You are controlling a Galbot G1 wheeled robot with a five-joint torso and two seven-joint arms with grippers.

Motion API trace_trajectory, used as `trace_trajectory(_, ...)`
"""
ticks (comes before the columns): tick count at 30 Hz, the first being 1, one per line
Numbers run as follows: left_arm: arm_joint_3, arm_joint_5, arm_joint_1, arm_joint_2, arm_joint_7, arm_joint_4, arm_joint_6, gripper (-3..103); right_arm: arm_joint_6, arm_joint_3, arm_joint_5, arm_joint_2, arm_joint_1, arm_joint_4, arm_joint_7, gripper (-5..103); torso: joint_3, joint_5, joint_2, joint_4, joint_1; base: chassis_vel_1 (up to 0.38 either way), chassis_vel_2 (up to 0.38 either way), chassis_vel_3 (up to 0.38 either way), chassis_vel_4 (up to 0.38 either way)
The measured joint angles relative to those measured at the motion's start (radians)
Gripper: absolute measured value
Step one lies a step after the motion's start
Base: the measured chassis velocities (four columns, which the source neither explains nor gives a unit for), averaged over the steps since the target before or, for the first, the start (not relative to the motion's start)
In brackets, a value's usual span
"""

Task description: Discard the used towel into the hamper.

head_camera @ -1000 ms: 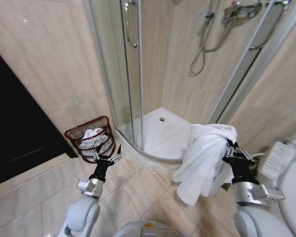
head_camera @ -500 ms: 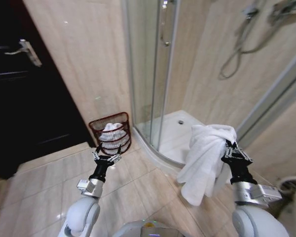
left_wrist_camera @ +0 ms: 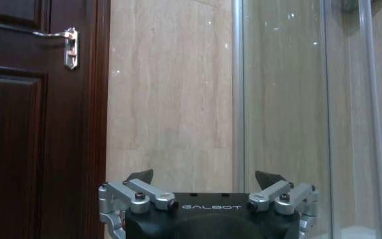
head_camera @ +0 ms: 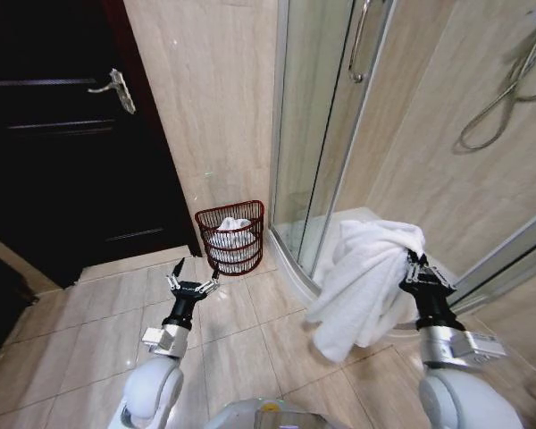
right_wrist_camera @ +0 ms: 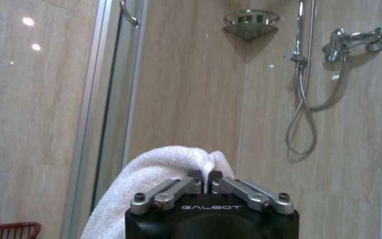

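1. head view: the right gripper (head_camera: 415, 266) is raised at the right side, fingers pinched tight on a white towel (head_camera: 362, 286) that drapes down to its left, over the tiled floor (head_camera: 89, 331).
2. the left gripper (head_camera: 192, 284) is held out low at the left, fingers spread wide, holding nothing.
3. the hamper (head_camera: 232, 237) stands on the floor against the beige wall (head_camera: 214, 98), between the dark door (head_camera: 67, 143) and the glass shower (head_camera: 326, 134), well apart from the towel; white cloth lies inside it.
4. right wrist view: the fingers meet on a fold of the towel (right_wrist_camera: 154, 174), and the hamper's red rim (right_wrist_camera: 8, 230) peeks in at a corner.
5. left wrist view: the spread fingers (left_wrist_camera: 141, 175) face the wall beside the door handle (left_wrist_camera: 68, 46).
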Motion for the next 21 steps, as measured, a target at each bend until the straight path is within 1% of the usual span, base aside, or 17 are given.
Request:
trace_trajectory(9, 0.010, -0.001, 0.006, -0.001, -0.001, -0.011, 0.018, 100, 0.014, -0.004, -0.007, 0.003, -0.002, -0.011, -0.005, 3, 0.000, -0.0001, 0.001, 0.0003, 0.000, 0.075, 0.064, -0.075, -0.061)
trace_trajectory(11, 0.010, -0.001, 0.007, 0.000, 0.001, -0.012, 0.026, 100, 0.015, -0.004, -0.007, 0.003, -0.001, -0.012, -0.005, 3, 0.001, -0.0006, 0.001, 0.0003, 0.000, 0.083, 0.102, -0.104, -0.072)
trace_trajectory(17, 0.016, 0.000, 0.002, 0.000, 0.008, -0.014, 0.043, 100, 0.019, -0.005, -0.006, 0.002, 0.004, -0.020, -0.007, 3, 0.000, -0.0002, 0.001, 0.0001, 0.000, 0.058, 0.070, -0.076, -0.059)
trace_trajectory(19, 0.021, 0.002, 0.001, -0.001, 0.010, -0.015, 0.049, 100, 0.019, -0.006, -0.006, 0.002, 0.004, -0.023, -0.011, 3, -0.001, -0.0002, -0.001, 0.0006, 0.000, 0.028, 0.022, 0.012, 0.003)
trace_trajectory(21, 0.022, 0.002, -0.002, -0.001, 0.011, -0.015, 0.052, 100, 0.019, -0.007, -0.007, 0.002, 0.006, -0.025, -0.013, 3, -0.002, -0.0002, -0.003, 0.0007, -0.001, 0.048, 0.050, 0.041, 0.022)
